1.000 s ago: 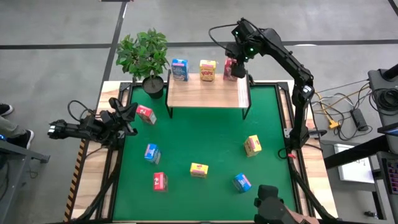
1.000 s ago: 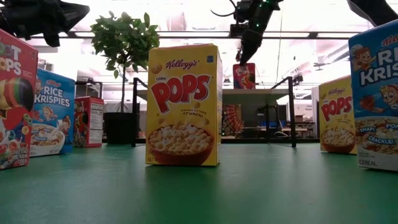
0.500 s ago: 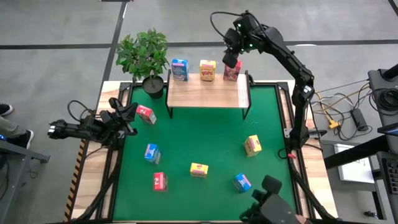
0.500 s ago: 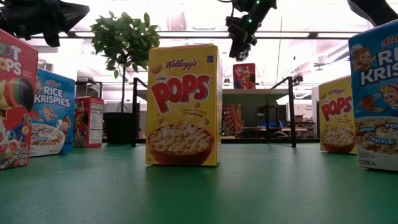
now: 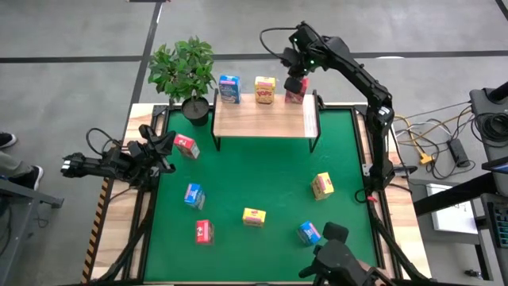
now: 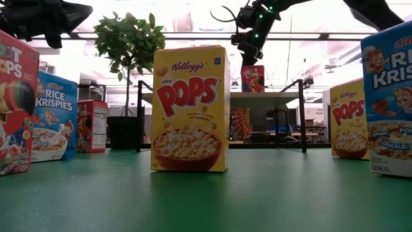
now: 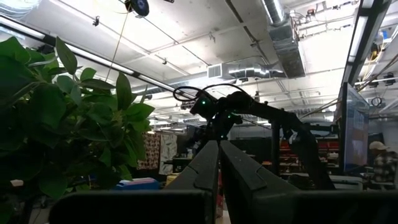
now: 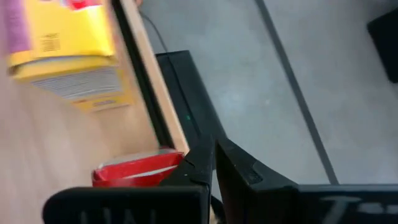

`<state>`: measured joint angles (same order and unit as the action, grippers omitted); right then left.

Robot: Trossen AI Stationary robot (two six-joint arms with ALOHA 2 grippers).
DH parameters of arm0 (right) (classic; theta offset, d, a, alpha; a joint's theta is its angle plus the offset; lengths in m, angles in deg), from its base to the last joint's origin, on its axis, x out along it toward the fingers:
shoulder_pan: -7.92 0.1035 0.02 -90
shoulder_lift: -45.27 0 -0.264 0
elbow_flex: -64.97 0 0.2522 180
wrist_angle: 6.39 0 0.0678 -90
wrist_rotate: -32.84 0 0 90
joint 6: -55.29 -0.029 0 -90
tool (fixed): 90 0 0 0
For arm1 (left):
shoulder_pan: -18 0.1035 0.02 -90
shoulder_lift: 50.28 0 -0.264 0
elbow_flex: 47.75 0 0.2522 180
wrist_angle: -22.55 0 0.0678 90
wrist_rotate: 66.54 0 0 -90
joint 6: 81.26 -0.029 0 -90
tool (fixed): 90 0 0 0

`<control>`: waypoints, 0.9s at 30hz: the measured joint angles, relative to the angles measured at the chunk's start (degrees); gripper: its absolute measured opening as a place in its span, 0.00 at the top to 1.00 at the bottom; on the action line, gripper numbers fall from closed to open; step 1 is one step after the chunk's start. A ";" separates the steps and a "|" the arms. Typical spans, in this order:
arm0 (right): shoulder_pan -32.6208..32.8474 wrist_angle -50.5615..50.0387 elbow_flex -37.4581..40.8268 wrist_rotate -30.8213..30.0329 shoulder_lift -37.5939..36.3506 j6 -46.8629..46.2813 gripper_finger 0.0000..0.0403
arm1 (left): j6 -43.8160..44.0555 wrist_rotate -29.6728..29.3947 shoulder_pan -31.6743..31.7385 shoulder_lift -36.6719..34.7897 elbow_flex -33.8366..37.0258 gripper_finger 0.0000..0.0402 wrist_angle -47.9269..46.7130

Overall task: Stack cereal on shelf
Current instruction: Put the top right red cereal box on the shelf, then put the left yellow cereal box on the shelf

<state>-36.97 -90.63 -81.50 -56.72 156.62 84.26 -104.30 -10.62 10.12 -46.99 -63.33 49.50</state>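
Three cereal boxes stand upright on the wooden shelf (image 5: 266,119) at the table's far edge: a blue one (image 5: 229,89), a yellow one (image 5: 264,90) and a red one (image 5: 295,90). My right gripper (image 5: 294,80) is shut and hangs just over the red box's top (image 8: 134,169), pointing down at a slant. Several more boxes stand on the green mat, among them a yellow one (image 5: 254,216) and a red one (image 5: 186,146). My left gripper (image 5: 170,144) waits shut at the table's left edge. My right gripper's shut fingers (image 8: 198,163) stand at the far edge of the red box's top (image 8: 168,160), coming from above at a slant. I cannot tell whether they touch it. The box stands upright on the shelf.
A potted plant (image 5: 184,71) stands at the shelf's left end. On the mat are also a blue box (image 5: 194,195), a red box (image 5: 204,231), a blue box (image 5: 309,233) and a yellow box (image 5: 322,185). A dark device (image 5: 341,258) shows at the near edge.
My right gripper has come off the red box's top, risen and swung a little toward the shelf's left, then sunk back over the box, and its fingers have shut. The red box stays upright on the shelf.
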 joint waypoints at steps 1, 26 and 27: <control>0.00 -0.25 -0.02 0.58 0.00 0.17 0.98 | 0.00 0.00 0.00 0.01 0.00 1.00 0.00; 0.00 3.29 -0.02 1.00 -0.36 -0.89 0.98 | 0.00 0.02 0.00 0.00 0.00 1.00 -0.02; 0.04 3.72 -0.02 1.02 -0.48 -1.24 0.98 | 0.00 0.02 -0.01 0.00 0.00 1.00 -0.02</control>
<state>-36.92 -86.91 -81.52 -55.71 156.14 83.02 -104.30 -10.61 10.11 -46.99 -63.33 49.48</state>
